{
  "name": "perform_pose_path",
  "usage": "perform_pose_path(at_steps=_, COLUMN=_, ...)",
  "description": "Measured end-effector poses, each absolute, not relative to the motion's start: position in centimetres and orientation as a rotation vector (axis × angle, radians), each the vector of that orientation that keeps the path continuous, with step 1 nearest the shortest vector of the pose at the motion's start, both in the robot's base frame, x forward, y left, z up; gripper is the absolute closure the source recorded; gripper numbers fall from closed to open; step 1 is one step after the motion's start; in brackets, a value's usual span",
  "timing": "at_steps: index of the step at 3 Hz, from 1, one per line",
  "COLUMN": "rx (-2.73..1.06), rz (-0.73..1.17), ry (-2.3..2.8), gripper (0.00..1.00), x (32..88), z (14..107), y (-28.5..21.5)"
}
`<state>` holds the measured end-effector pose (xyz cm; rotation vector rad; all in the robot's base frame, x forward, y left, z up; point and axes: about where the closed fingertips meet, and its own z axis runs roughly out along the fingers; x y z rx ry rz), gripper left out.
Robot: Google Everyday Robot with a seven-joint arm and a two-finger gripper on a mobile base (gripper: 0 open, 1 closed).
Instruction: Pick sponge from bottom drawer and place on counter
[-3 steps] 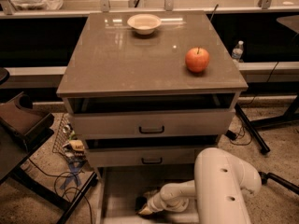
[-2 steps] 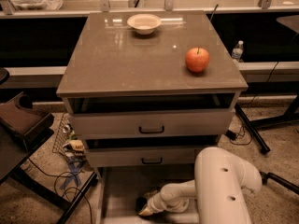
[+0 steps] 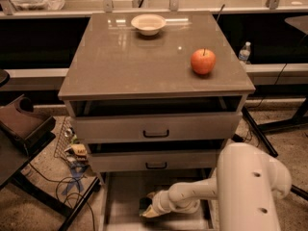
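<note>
The bottom drawer point(image 3: 124, 196) is pulled out at the foot of the cabinet and its flat grey floor shows. My gripper point(image 3: 150, 210) reaches down into it from the right, at the end of my white arm point(image 3: 192, 194). A small dark pad, the sponge point(image 3: 143, 203), is held above the drawer floor at the gripper's tip and is partly hidden by it. The counter point(image 3: 139, 61) is the glossy grey-brown top above the drawers.
A red apple point(image 3: 203, 61) sits on the counter's right side and a white bowl point(image 3: 148, 24) at its back. The two upper drawers point(image 3: 156, 128) are slightly open. Cables and clutter point(image 3: 74, 158) lie on the floor to the left, and a water bottle point(image 3: 245, 52) stands at the right.
</note>
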<state>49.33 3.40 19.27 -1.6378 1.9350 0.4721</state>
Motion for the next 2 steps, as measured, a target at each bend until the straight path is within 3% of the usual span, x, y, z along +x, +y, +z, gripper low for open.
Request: perform_pose_path(at_steps=2, rx=-1.641, rz=0.606, ry=1.692, gripper=1.00, x=49.6, z=32.7, y=2.8)
